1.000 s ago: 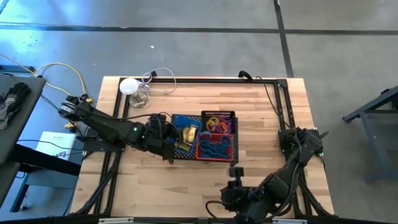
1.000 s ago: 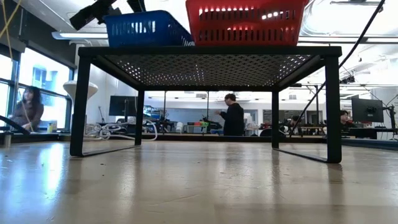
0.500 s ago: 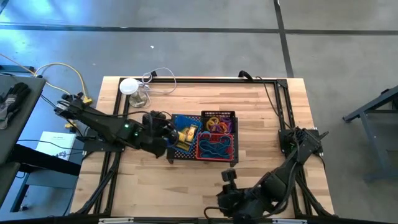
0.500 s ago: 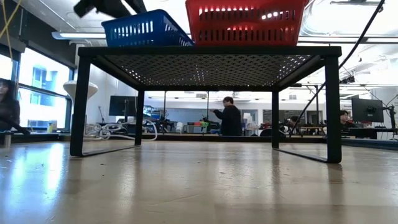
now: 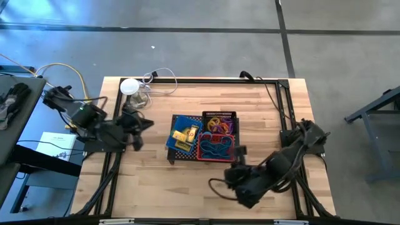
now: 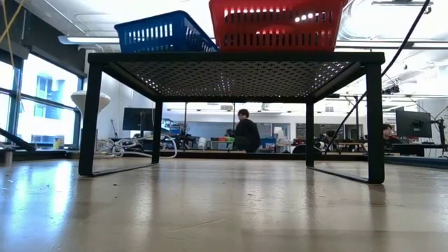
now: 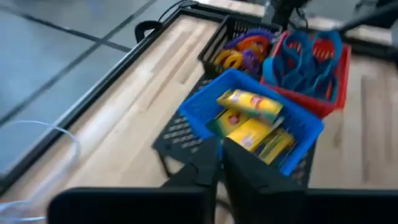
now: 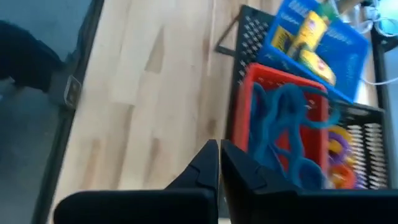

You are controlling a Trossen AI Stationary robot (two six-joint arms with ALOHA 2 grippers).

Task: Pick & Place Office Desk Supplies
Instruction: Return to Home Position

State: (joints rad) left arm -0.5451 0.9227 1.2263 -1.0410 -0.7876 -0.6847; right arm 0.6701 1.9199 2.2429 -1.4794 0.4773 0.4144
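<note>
The wooden table carries a black mesh shelf. On top of it the blue bin and the red bin sit side by side. The left gripper, fingers closed on nothing, hangs well off the shelf's left side with the bins ahead of it. The right gripper, also closed and empty, is just beside the red bin's near corner. As the nearer one, it probably needs more care backing away. Yellow packets fill the blue bin and blue rubber bands the red. Purple and orange rings lie behind them.
</note>
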